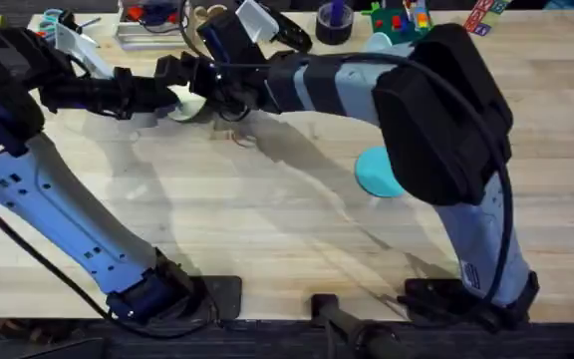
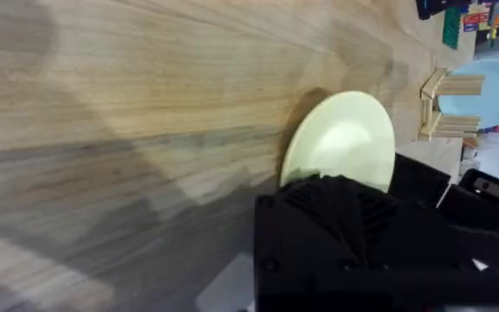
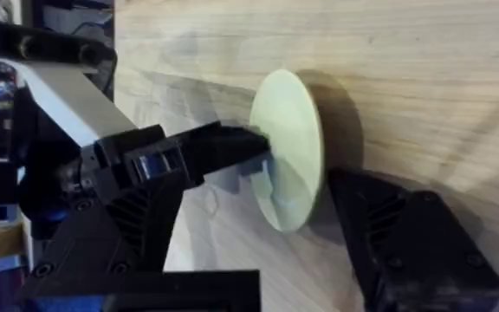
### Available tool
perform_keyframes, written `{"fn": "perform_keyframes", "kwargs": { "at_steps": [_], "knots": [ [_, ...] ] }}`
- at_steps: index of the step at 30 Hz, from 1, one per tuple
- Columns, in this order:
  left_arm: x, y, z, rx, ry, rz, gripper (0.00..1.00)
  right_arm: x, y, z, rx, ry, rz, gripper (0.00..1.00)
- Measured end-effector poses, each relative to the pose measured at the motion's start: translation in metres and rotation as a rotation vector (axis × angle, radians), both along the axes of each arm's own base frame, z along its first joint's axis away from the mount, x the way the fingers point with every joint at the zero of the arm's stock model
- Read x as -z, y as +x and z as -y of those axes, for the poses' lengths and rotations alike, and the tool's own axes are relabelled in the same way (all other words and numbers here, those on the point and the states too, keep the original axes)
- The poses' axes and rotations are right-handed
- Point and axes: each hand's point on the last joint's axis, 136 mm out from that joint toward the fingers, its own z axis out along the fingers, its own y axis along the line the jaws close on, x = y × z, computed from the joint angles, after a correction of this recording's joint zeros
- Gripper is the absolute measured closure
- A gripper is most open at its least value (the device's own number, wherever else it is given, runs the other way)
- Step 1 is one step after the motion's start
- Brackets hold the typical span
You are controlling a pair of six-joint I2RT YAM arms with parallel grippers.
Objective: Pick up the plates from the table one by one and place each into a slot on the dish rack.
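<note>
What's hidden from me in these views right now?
- Turquoise plate: overhead, its right side is under the right arm.
- Cream plate: left wrist, its lower edge and the grip point are behind the gripper body; overhead, the arms cover most of it.
- Left gripper: right wrist, its far finger is behind the cream plate.
- Rack: left wrist, too small to tell the slots apart.

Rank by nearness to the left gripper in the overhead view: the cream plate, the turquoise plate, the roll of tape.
1. Cream plate: at the left gripper, far left.
2. Roll of tape: back edge, right of centre.
3. Turquoise plate: mid-table, under the right arm.
</note>
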Motion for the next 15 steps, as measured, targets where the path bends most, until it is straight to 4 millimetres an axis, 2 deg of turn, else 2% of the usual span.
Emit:
{"fn": "perform_keyframes", "kwargs": {
  "at_steps": [10,15],
  "knots": [
    [0.0000,0.0000,0.0000,0.002,0.001,0.002,0.962,0.0003,0.0022,-0.0035,0.014,0.024,-0.011,0.024],
    [0.0000,0.0000,0.0000,0.002,0.001,0.002,0.962,0.0052,-0.0018,-0.0083,0.007,0.023,-0.016,0.178]
  ]
}}
